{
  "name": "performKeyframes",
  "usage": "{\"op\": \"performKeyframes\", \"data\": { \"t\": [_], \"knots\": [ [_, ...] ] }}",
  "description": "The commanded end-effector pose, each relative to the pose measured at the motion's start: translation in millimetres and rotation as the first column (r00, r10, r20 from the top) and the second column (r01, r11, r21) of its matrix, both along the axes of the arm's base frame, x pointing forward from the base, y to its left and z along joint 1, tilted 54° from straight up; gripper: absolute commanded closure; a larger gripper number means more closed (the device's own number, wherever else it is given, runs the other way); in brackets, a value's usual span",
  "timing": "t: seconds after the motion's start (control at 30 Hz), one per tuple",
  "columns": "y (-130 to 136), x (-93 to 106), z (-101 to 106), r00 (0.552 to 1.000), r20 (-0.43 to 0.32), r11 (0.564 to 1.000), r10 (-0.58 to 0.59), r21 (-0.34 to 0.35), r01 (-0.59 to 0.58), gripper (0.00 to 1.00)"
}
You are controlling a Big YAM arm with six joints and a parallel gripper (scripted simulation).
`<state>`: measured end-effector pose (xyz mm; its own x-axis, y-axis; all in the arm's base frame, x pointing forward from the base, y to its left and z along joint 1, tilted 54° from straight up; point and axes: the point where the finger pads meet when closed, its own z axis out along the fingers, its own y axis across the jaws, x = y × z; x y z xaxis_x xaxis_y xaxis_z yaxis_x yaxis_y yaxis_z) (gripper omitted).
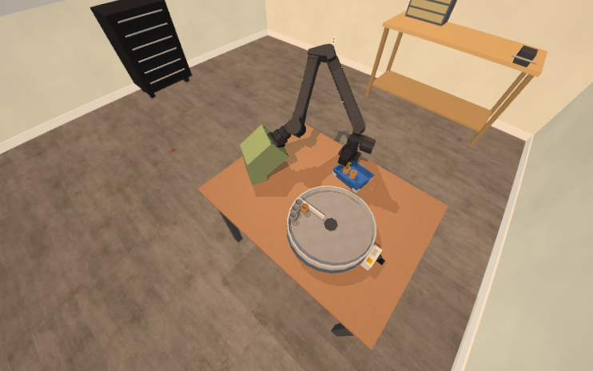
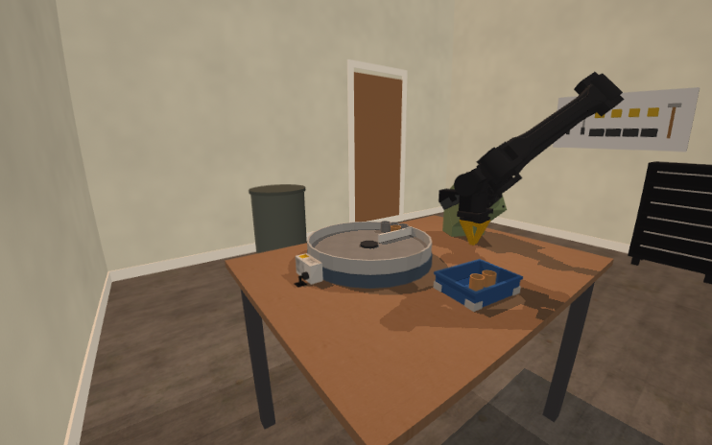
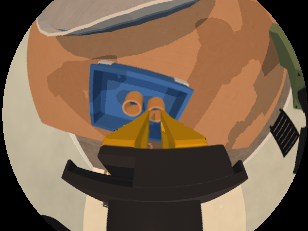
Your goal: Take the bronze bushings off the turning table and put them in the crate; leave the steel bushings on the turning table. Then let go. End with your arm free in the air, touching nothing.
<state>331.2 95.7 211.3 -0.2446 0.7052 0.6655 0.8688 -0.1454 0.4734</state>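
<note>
The blue crate [image 1: 356,177] sits on the table behind the round grey turning table [image 1: 331,227]. Two bronze bushings [image 1: 350,172] stand upright inside the crate; they also show in the wrist view [image 3: 144,103]. One bronze bushing [image 1: 304,207] stands on the turning table's left rim next to the white guide bar, beside the steel bushings [image 1: 296,207]. My gripper [image 2: 472,238] hangs above the table just behind the crate. Its yellow fingers stand slightly apart at the tips [image 3: 154,118] with nothing between them.
A green box [image 1: 261,153] stands at the table's back left, by the arm's base. A small white control box [image 1: 371,258] sits at the turning table's front right. A dark bin [image 2: 276,215] stands on the floor beyond the table.
</note>
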Motion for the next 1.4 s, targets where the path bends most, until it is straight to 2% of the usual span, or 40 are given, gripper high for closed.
{"op": "performKeyframes", "data": {
  "t": [0.0,0.17,0.23,0.33,0.4,0.5,0.8,0.9,0.97,1.0,1.1,1.2,1.37],
  "knots": [
    [-34,8.4,-26,0.999,0.041,0.999,-0.004,-0.039,0.006,0.86],
    [-79,12.6,-72,0.999,0.041,0.999,-0.007,-0.039,0.008,0.86],
    [-103,24.2,-82,0.998,0.066,0.999,-0.007,-0.05,0.01,0.86],
    [-133,29.0,-110,0.998,0.069,0.998,-0.008,-0.055,0.012,0.86],
    [-133,29.0,-110,0.998,0.069,0.998,-0.008,-0.055,0.012,0.86],
    [-168,30.3,-148,0.998,0.056,0.999,-0.011,-0.05,0.013,0.86],
    [-239,34.6,-221,0.999,0.045,0.999,-0.013,-0.051,0.016,0.86],
    [-250,35.2,-233,0.999,0.046,0.999,-0.014,-0.049,0.016,0.86],
    [-250,35.2,-233,0.999,0.046,0.999,-0.014,-0.049,0.016,0.86],
    [-237,40.7,-226,0.998,0.062,0.998,0.025,-0.061,-0.021,0.86],
    [-242,44.4,-225,0.997,0.069,0.998,0.025,-0.068,-0.02,0.86],
    [-248,32.0,-237,0.999,0.04,0.999,-0.012,-0.041,0.014,0.86],
    [-247,34.6,-230,0.999,0.052,0.999,-0.007,-0.053,0.009,0.86]
  ]
}}
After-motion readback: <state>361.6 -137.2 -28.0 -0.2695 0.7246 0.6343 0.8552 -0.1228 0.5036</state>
